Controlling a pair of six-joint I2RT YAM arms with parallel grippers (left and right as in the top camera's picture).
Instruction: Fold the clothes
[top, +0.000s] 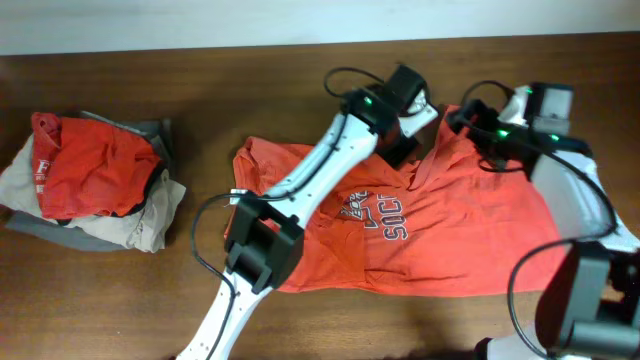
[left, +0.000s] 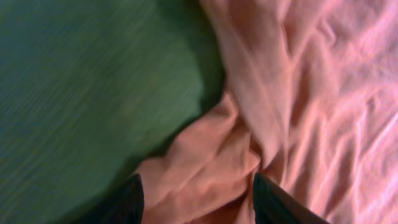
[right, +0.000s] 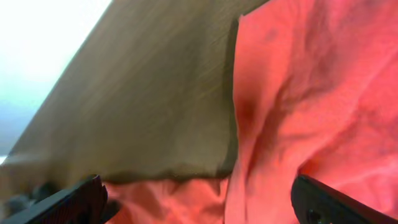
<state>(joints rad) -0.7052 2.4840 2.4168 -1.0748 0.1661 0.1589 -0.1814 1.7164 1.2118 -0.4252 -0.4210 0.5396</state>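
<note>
I am at the spreading-out step: the T-shirt (top: 450, 235) lies print (top: 378, 215) side up across the middle and right of the surface (top: 100, 295). Its lower hem runs towards the near edge and its upper part reaches close to the far edge. No fold has been made in it yet, as far as I can judge. Both my arms are stretched to that far side. My left end effector (left: 199, 205) stands partly open, its fingers (left: 130, 205) apart on either side of a raised ridge of orange cloth. The cloth lies loosely bunched between them and does not look pinched, so I take it that I hold nothing there. My right end effector (right: 202, 202) is spread as wide as it goes over the shirt's far border, where the fabric meets bare wood, and it has hold of nothing. A heap of other garments (top: 90, 175) sits well apart, near the left edge. The trouble spot is that ridge, a crease running down from the far side between my two end effectors. Next, I judge, each one should close on the cloth at the far border, one on either side of the ridge. Then they should draw apart and towards the far edge until it flattens. Only after that is a first fold worth making.
</note>
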